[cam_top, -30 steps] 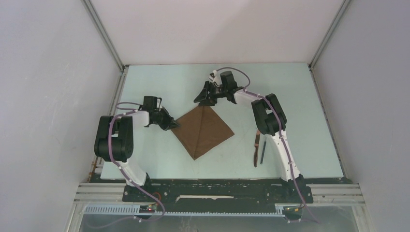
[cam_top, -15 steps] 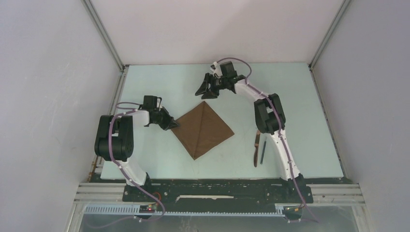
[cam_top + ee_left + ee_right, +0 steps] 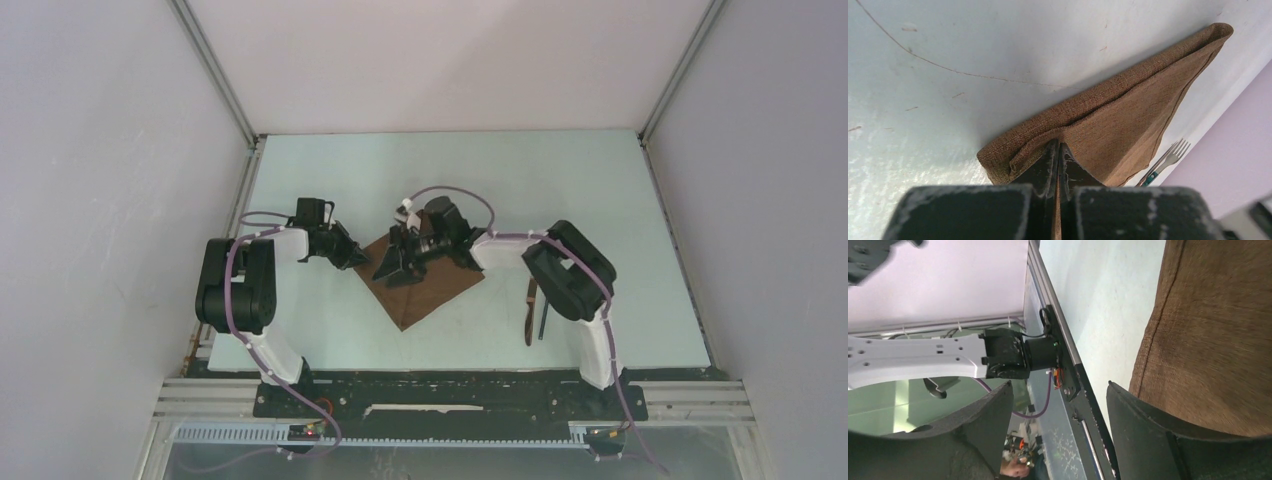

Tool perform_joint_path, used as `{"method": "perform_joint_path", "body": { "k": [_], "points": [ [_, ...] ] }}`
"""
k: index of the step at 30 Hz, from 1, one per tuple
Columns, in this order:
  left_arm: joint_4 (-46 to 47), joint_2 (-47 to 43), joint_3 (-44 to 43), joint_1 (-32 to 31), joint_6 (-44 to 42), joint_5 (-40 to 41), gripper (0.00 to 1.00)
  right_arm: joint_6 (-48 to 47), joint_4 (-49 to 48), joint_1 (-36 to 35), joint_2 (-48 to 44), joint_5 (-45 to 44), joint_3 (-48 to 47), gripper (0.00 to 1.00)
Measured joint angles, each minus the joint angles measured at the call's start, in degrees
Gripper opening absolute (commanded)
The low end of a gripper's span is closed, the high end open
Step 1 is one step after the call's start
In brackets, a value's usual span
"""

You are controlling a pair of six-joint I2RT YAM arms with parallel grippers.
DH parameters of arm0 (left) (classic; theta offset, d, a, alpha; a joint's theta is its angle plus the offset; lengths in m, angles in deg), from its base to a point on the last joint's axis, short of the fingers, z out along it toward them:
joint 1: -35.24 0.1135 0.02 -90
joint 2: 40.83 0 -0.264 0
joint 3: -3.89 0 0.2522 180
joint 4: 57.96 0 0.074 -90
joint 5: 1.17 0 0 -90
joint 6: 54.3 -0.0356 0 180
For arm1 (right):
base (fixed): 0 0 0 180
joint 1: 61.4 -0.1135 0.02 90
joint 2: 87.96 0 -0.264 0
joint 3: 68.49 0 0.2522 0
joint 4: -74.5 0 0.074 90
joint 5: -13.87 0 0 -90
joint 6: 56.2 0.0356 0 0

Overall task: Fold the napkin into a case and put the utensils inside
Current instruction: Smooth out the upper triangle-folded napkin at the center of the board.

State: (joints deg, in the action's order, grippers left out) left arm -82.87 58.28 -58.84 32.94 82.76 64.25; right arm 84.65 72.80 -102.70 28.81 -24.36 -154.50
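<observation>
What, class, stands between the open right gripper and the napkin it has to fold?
Nothing visible does. The right gripper hangs open directly over the napkin. The left gripper pinches the napkin's left corner, off to the side, and the utensils lie well off to the right.

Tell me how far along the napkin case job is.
Done: the napkin is folded double. In hand: left pincer clamps its corner, right pincer hovers open over it. Left: finish the case, then insert the utensils, lying apart on the table.
</observation>
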Motion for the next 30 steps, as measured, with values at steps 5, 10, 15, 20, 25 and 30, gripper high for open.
{"method": "perform_joint_path", "body": {
  "k": [5, 10, 15, 20, 25, 30],
  "points": [
    [0.0, 0.0, 0.0, 0.0, 0.04, 0.0, 0.0, 7.15, -10.05, -2.71, 6.16, 1.44, 0.98, 0.74],
    [0.0, 0.0, 0.0, 0.02, 0.07, 0.0, 0.0, 9.05, -14.34, -2.78, 7.26, 0.9, 2.73, 0.74],
    [0.0, 0.0, 0.0, 0.02, 0.07, 0.0, 0.0, 10.23, -17.99, -3.63, 7.63, 0.72, 5.68, 0.72],
    [0.0, 0.0, 0.0, 0.02, 0.07, 0.0, 0.0, 10.69, -19.87, -5.51, 8.11, 0.48, 8.24, 0.71],
    [0.0, 0.0, 0.0, 0.04, 0.07, 0.0, 0.0, 10.8, -21.55, -6.51, 8.13, -0.13, 11.3, 0.71],
    [-0.02, 0.0, 0.0, 0.13, 0.04, 0.0, 0.0, 9.62, -23.56, -6.75, 7.91, -1.07, 13.66, 0.7]
  ]
}}
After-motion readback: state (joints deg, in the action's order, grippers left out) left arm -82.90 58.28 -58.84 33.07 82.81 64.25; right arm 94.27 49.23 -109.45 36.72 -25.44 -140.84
